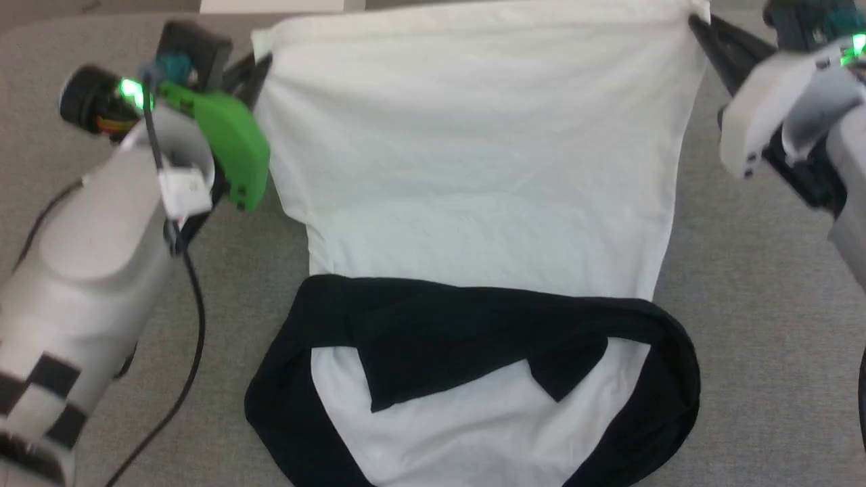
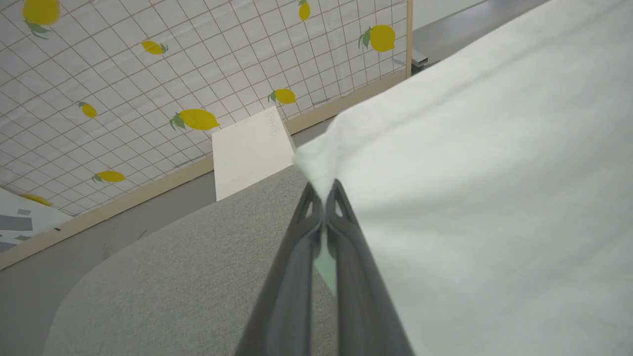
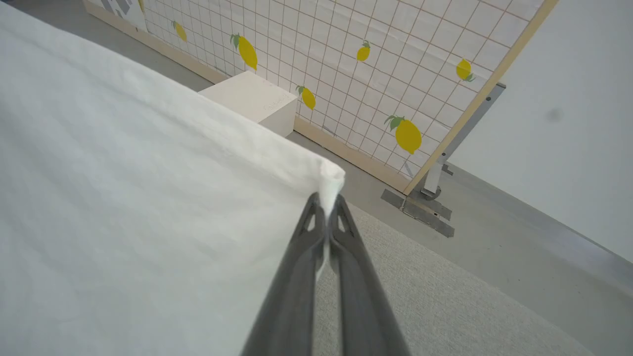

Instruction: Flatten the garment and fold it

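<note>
A grey cloth-covered bench (image 2: 188, 282) takes the lower left of the left wrist view. Upper left stands a wood-framed gridded screen (image 2: 148, 74) printed with lemons, a white box (image 2: 249, 151) on the grey floor (image 2: 24, 291) at its base. Right wrist view, right of centre: the screen's metal foot (image 3: 426, 200).

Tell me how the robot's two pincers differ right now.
The left pincer pinches the far left corner of the garment; the right pincer pinches its far right corner. In the head view a green cover sits behind the left pincer, a pale grey cover behind the right pincer. Shared: both have dark fingers shut on white cloth, holding that edge stretched between them.
</note>
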{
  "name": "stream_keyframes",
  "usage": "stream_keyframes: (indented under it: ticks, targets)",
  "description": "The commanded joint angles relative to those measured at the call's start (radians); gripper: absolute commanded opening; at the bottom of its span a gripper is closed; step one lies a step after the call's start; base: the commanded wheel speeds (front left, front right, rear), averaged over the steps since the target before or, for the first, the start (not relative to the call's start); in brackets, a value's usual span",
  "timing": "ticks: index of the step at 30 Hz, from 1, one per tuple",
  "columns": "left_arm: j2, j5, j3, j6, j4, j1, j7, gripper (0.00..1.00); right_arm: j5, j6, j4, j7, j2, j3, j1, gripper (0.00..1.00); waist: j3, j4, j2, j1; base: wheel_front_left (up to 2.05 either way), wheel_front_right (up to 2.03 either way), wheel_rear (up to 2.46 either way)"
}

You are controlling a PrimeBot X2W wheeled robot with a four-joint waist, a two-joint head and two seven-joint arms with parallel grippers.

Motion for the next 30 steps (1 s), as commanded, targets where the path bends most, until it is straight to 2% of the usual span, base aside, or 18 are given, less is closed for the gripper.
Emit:
stream_keyframes:
  ticks: [1,8,12,17,23,30]
  targets:
    - [0.027,-0.003,0.000,0.018,-0.036,0.051,-0.011,0.00,-0.008,-0.002,-0.018,-0.036,-0.007,-0.012,0.048,0.00,-0.102,-0.011,0.0000,0.0000,0.00,0.00,0.00]
    - [0.141,-0.047,-0.008,0.125,-0.307,0.316,0.007,0.00,-0.026,-0.002,-0.155,-0.123,-0.043,-0.064,0.307,0.00,-0.208,-0.006,0.0000,0.0000,0.00,0.00,0.00]
    - [0.204,-0.076,-0.011,0.200,-0.450,0.460,0.021,0.00,-0.055,-0.002,-0.257,-0.113,-0.062,-0.104,0.468,0.00,-0.247,-0.006,0.0000,0.0000,0.00,0.00,0.00]
    - [0.249,-0.124,-0.018,0.279,-0.570,0.623,0.027,0.00,-0.072,-0.002,-0.385,-0.058,-0.069,-0.161,0.661,0.00,-0.265,-0.015,0.0000,0.0000,0.00,0.00,0.00]
    - [0.257,-0.166,-0.040,0.328,-0.625,0.756,0.022,0.00,-0.089,-0.002,-0.486,0.001,-0.063,-0.233,0.857,0.00,-0.268,-0.013,0.0000,0.0000,0.00,0.00,0.00]
    - [0.245,-0.199,-0.062,0.336,-0.603,0.848,0.000,0.00,-0.106,-0.002,-0.548,0.037,-0.032,-0.302,1.039,0.00,-0.278,-0.007,0.0000,0.0000,0.00,0.00,0.00]
